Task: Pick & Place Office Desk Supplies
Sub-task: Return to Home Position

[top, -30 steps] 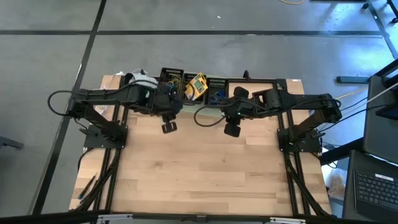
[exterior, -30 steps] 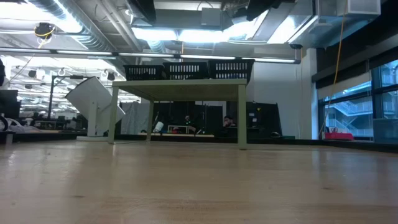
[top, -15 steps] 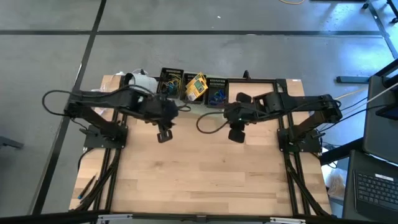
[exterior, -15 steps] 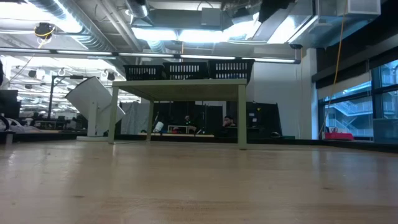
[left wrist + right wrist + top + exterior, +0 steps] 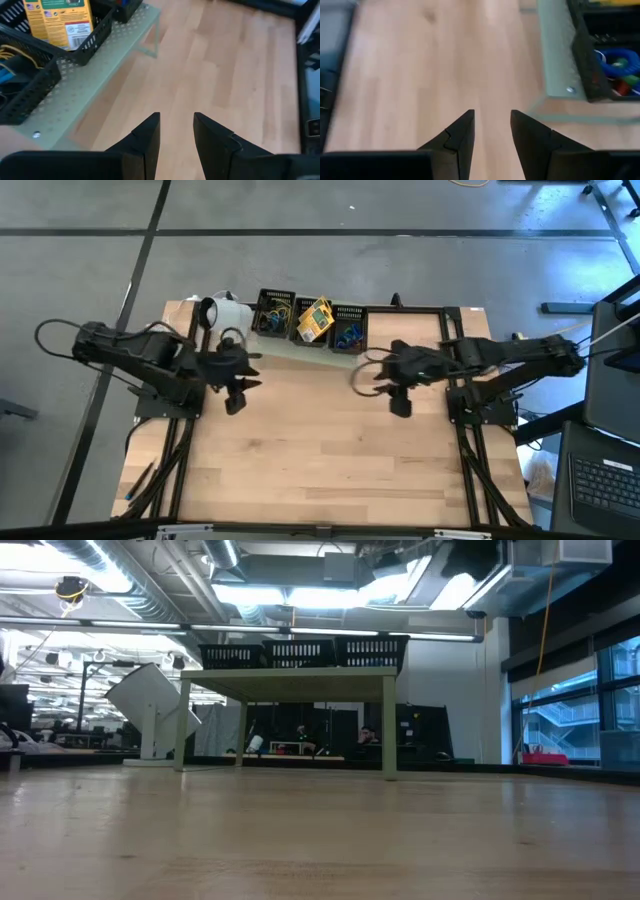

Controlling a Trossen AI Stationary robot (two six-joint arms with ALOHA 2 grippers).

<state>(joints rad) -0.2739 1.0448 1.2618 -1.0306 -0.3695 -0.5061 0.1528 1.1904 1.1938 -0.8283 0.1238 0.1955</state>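
Note:
The office desk supplies lie in three black baskets (image 5: 312,320) on a pale green perforated riser (image 5: 100,75) at the table's far edge. A yellow card box (image 5: 318,318) stands in the middle basket, also in the left wrist view (image 5: 57,20). Blue, green and red bands (image 5: 617,67) fill the right basket, and yellow bands (image 5: 17,52) lie in the left one. My left gripper (image 5: 235,402) hangs open over bare wood, left of and nearer than the riser; its fingertips (image 5: 176,125) have nothing between them. My right gripper (image 5: 400,405) is open over the wood to the right, also empty (image 5: 491,122).
A white cup-shaped object (image 5: 222,310) sits at the far left beside the riser. The riser stands on legs (image 5: 388,730) with a gap beneath. The wooden table top (image 5: 320,460) stretches from the grippers to the near edge. Dark frame rails (image 5: 470,430) run along both sides.
Both arms have drawn back from the baskets. My left gripper has gone toward the table's left edge and a little nearer, turning as it went. My right gripper has gone toward the right edge and sunk a little. Neither finger gap has changed.

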